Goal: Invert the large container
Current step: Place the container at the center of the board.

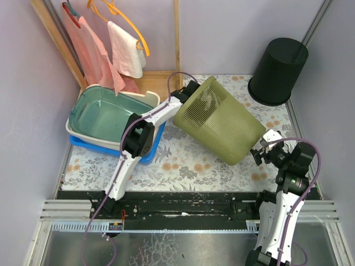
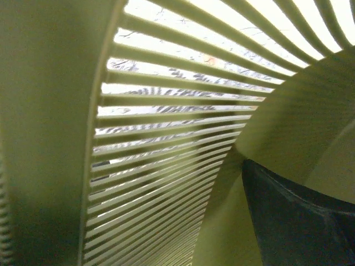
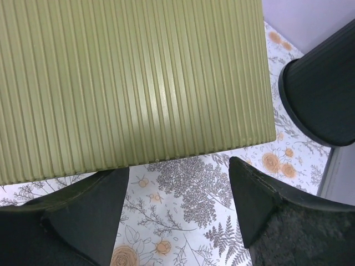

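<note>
My right gripper (image 3: 178, 169) has its two fingers spread wide apart. Nothing is between them, only the flowery table (image 1: 183, 166) under them. The bottom edge of the big green basket (image 1: 219, 119) is just in front of these fingers. I cannot tell if they touch it.

My left gripper (image 1: 187, 93) is at the other end of the basket, the far left end. In the left wrist view I see only one dark finger (image 2: 294, 221), close to the green wall. Light comes in through the long slits. I cannot tell if this gripper is spread or pinching the basket.

The basket is in the middle of the table. It is tipped over on its side. One end points to the far left and the other end points to the near right, by my right gripper. It is not upside down yet.

A black bin (image 1: 277, 69) stands in the far right corner, well apart from the basket. On the left is a stack of tubs (image 1: 102, 116), a green one on top and a blue one at the bottom. My left arm (image 1: 136, 141) reaches over their near edge. Behind the tubs, pink cloths (image 1: 91, 50) and a white towel (image 1: 125, 50) hang from hangers.
</note>
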### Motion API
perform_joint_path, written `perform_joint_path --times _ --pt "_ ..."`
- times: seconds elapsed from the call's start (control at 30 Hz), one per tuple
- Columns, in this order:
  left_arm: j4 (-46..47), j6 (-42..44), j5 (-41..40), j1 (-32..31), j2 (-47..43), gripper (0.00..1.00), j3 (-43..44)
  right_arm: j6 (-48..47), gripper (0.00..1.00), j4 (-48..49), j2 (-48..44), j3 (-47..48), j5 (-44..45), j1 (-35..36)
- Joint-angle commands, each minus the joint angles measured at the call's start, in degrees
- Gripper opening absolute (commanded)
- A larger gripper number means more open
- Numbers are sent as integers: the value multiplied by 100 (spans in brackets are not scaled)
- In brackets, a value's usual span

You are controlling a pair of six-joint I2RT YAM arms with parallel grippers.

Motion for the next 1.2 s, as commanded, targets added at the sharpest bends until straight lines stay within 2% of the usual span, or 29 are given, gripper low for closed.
perform_joint_path --times 0.0,0.2,0.33,0.63,0.8,1.17 --pt "-445 1253 -2604 -969 -324 100 -218 498 78 963 -122 133 -967 128" --pt "-408 1977 -4575 -1342 -593 100 -815 702 77 1110 -228 90 -851 129" --pt "-260 2246 -5209 -1572 -621 100 -1236 737 76 1175 -294 79 -789 129" --pt "-207 2287 -4304 -1563 -1016 100 -1408 377 76 935 -240 129 -710 133" --pt "-234 2508 -4637 -1556 -1064 100 -1326 141 76 730 -203 188 -704 138" --pt "-63 2854 -4862 -1413 -1340 100 -1936 -80 76 661 -96 235 -671 133"
